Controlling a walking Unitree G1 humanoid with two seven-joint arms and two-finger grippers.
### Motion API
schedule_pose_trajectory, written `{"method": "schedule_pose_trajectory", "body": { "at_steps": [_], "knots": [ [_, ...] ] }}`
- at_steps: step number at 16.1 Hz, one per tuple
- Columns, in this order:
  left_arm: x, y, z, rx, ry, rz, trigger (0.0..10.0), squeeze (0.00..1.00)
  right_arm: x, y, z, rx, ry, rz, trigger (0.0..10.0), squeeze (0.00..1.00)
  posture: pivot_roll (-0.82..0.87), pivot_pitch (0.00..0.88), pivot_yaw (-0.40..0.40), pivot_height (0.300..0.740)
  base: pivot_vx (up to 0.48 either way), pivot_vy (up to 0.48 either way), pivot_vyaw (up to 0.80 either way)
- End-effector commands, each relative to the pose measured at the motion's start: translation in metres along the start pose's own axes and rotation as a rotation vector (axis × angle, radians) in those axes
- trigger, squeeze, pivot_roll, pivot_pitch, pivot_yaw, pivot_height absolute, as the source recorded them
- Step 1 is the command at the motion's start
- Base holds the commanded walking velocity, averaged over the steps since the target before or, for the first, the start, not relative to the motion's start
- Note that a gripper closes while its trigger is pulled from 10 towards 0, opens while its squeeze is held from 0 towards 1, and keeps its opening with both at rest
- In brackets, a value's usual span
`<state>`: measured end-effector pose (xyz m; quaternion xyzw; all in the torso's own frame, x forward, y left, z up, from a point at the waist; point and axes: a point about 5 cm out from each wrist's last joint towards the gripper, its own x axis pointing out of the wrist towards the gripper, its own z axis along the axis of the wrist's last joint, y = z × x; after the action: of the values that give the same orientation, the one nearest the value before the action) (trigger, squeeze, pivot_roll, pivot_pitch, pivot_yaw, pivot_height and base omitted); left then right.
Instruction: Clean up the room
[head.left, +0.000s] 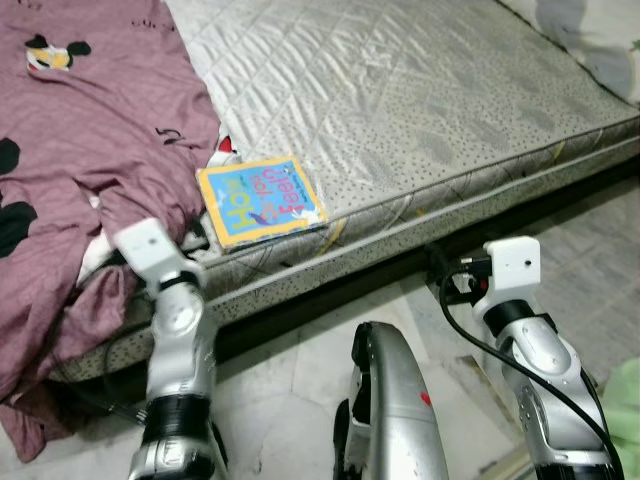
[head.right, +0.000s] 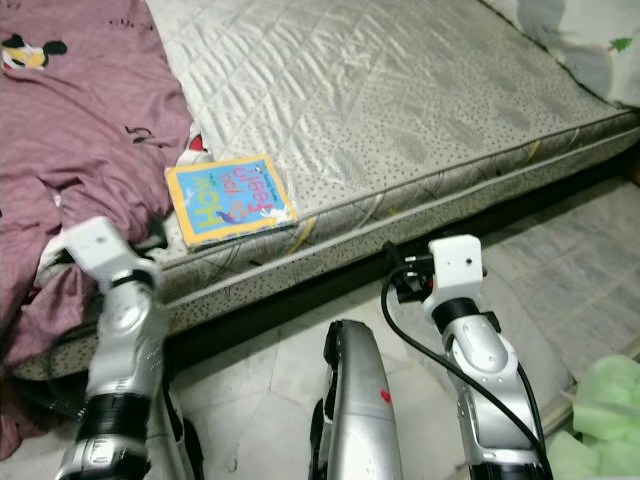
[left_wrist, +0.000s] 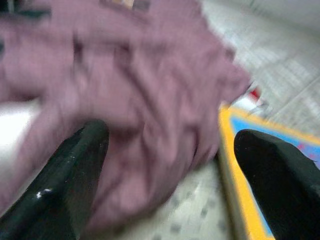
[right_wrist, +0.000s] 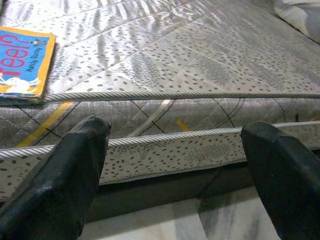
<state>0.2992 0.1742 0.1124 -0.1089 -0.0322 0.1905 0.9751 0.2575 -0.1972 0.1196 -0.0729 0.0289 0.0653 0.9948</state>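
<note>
You are looking down at a bed with a bare grey quilted mattress (head.left: 420, 90) that runs from near left to far right. A mauve bedsheet (head.left: 90, 130) printed with cartoon mice lies crumpled over the left part of the mattress and spills down over its near edge toward the floor. Just right of the sheet, close to the mattress's near edge, a children's picture book (head.left: 260, 200) with a yellow border and blue cover lies flat, its left edge touching the sheet's folds.

Your left claw (left_wrist: 165, 170) is raised at the near edge of the mattress, its two black fingers (left_wrist: 70, 175) spread wide and pinching nothing; through its blurred wrist view, the sheet sits between and beyond them, with the book's yellow edge by one finger.

Your right claw (right_wrist: 175, 170) is held low in front of the mattress side, right of the book, fingers spread wide and empty.

Pale marbled floor tiles (head.left: 290, 390) lie below, and a light green plastic bag (head.right: 605, 410) sits at the near right.
</note>
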Motion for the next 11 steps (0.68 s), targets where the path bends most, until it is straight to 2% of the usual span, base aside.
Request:
{"method": "schedule_pose_trajectory", "body": {
  "at_steps": [1, 2, 4, 6, 7, 10, 11],
  "knots": [
    [-0.002, -0.014, 0.012, 0.009, -0.046, -0.071, 10.0, 0.0, 0.001, -0.004, -0.001, 0.004, 0.002, -0.016, 10.0, 0.0, -0.13, 0.15, -0.113, 0.496, 0.0, 0.0, 0.0],
    [0.001, -0.023, 0.018, 0.005, -0.067, -0.14, 10.0, 0.0, 0.004, -0.002, -0.001, 0.008, -0.004, -0.015, 10.0, 0.0, -0.13, 0.148, -0.113, 0.496, 0.0, 0.0, 0.0],
    [0.006, -0.027, 0.02, -0.004, -0.073, -0.159, 10.0, 0.0, 0.007, -0.001, 0.002, 0.011, -0.018, -0.019, 10.0, 0.0, -0.13, 0.144, -0.11, 0.496, 0.0, 0.0, 0.0],
    [0.011, -0.028, 0.01, -0.045, 0.015, -0.154, 10.0, 0.0, 0.008, -0.003, 0.005, 0.006, -0.028, -0.029, 10.0, 0.0, -0.14, 0.146, -0.109, 0.496, 0.0, 0.0, 0.0],
    [0.015, -0.024, -0.013, -0.117, 0.152, -0.118, 10.0, 0.0, 0.007, -0.006, 0.003, 0.001, -0.026, -0.041, 10.0, 0.0, -0.15, 0.148, -0.106, 0.496, 0.0, 0.0, 0.0],
    [0.018, -0.018, -0.035, -0.157, 0.249, -0.104, 10.0, 0.0, 0.005, -0.008, 0.005, -0.006, -0.027, -0.048, 10.0, 0.0, -0.17, 0.155, -0.106, 0.496, 0.0, 0.0, 0.0],
    [0.02, -0.016, -0.046, -0.211, 0.317, -0.105, 10.0, 0.0, 0.004, -0.009, 0.006, -0.011, -0.028, -0.053, 10.0, 0.0, -0.18, 0.16, -0.106, 0.496, 0.0, 0.0, 0.0]
  ]
}}
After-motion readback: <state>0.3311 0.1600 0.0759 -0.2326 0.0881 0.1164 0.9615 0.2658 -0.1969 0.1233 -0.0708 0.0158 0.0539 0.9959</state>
